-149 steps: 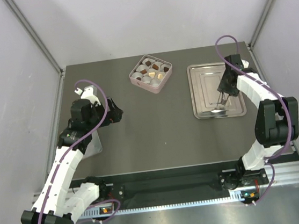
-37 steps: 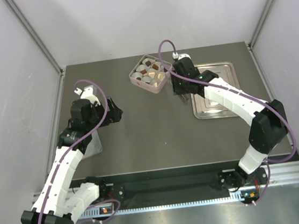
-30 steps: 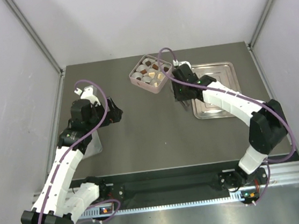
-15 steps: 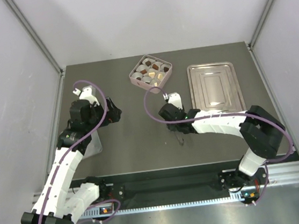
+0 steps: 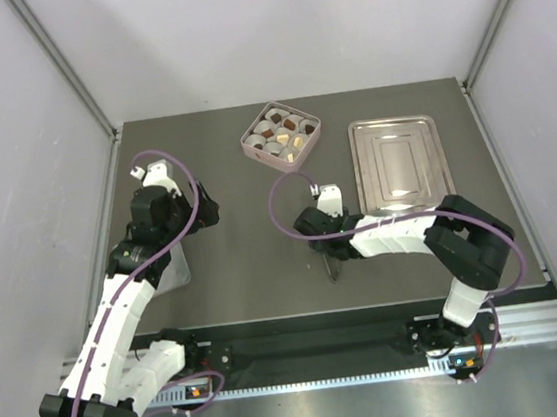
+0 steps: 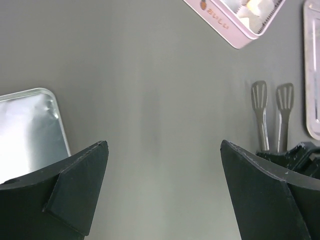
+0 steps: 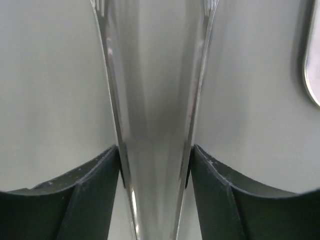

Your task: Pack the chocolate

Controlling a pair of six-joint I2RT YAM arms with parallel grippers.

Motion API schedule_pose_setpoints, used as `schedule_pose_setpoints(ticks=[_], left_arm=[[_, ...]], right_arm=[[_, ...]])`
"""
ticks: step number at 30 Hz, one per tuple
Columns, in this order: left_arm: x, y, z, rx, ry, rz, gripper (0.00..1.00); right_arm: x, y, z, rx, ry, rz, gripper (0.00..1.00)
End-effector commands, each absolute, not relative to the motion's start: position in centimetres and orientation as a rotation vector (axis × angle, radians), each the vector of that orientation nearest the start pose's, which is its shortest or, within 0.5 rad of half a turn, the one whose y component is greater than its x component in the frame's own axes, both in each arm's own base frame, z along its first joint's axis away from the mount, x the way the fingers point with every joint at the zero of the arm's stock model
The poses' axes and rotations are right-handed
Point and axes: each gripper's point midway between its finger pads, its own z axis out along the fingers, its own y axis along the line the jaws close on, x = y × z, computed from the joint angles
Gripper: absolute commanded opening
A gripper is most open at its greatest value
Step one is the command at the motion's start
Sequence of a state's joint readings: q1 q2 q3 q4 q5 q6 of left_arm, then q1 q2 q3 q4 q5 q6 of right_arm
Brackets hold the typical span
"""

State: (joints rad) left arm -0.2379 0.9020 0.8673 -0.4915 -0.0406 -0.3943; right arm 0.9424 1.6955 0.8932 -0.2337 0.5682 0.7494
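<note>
The box (image 5: 265,160) sits at the back of the table (image 5: 252,242), near the middle. The chocolate (image 5: 282,127) lies in the box. A tray (image 5: 400,169) lies just right of the box. The tongs (image 6: 260,120) are in front of the box, between the fingers of the right gripper (image 7: 155,150). A second tray (image 6: 27,130) lies on the left side, nearer the front.

Even bright overhead light, soft faint shadows, glare on metal tray (image 6: 27,132), close tongs (image 7: 113,100) blurred
</note>
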Motion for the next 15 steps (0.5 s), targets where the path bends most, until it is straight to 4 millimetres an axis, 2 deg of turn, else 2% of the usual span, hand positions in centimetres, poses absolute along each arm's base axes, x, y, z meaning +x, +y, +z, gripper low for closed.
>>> schedule_pose_setpoints(ticks=[1, 5, 8, 12, 14, 15], left_arm=[[29.6, -6.9, 21.9, -0.225, 2.068, -0.284, 0.99], [29.6, -6.3, 22.2, -0.244, 2.046, -0.252, 0.99], [29.7, -5.8, 21.7, -0.259, 2.056, -0.218, 0.99], [29.9, -5.6, 20.6, -0.308, 2.095, -0.2, 0.98], [29.9, -5.3, 20.1, -0.341, 2.117, -0.182, 0.98], [29.8, -5.1, 20.1, -0.37, 2.127, -0.173, 0.98]], right_arm=[[26.8, 26.3, 1.7, -0.044, 2.35, 0.056, 0.62], [26.7, 25.8, 2.0, -0.032, 2.341, 0.047, 0.8], [26.3, 25.4, 4.0, -0.026, 2.33, 0.078, 0.97], [25.9, 25.2, 8.5, -0.063, 2.288, 0.155, 1.0], [25.1, 24.9, 9.4, -0.119, 2.299, 0.175, 1.0], [24.8, 24.8, 10.9, -0.118, 2.275, 0.221, 1.0]])
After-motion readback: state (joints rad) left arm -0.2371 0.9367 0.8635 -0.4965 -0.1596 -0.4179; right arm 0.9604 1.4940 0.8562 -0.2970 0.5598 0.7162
